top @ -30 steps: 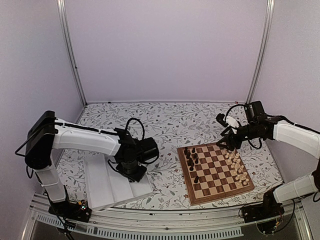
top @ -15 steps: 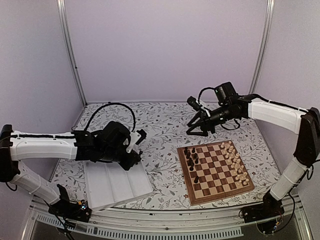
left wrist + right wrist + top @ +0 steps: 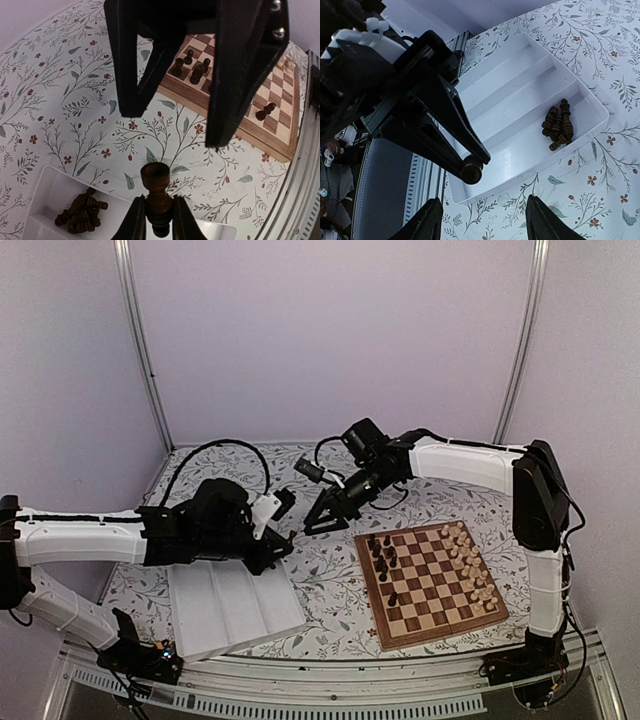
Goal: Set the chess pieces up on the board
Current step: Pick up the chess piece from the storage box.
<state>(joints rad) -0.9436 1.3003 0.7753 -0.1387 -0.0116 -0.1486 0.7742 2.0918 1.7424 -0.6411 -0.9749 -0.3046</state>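
My left gripper (image 3: pixel 159 222) is shut on a dark brown chess piece (image 3: pixel 157 190), held upright above the far right corner of the white tray (image 3: pixel 230 605). My right gripper (image 3: pixel 482 200) is open and empty, reaching left across the table, its fingers (image 3: pixel 125 60) spread just in front of the held piece (image 3: pixel 471 172). In the top view the two grippers meet left of the board, left (image 3: pixel 287 543) and right (image 3: pixel 325 523). The board (image 3: pixel 430 580) holds dark pieces (image 3: pixel 385 555) on its left side and cream pieces (image 3: pixel 470 565) along its right side.
Several dark pieces (image 3: pixel 558 125) lie in a heap in one channel of the tray (image 3: pixel 520 100). The floral tablecloth (image 3: pixel 75 100) lies between tray and board. Metal posts and purple walls enclose the table; a rail runs along its near edge.
My right arm swung left from the board's far right corner to the left gripper. My left arm stretched out from over the tray and rose toward the board.
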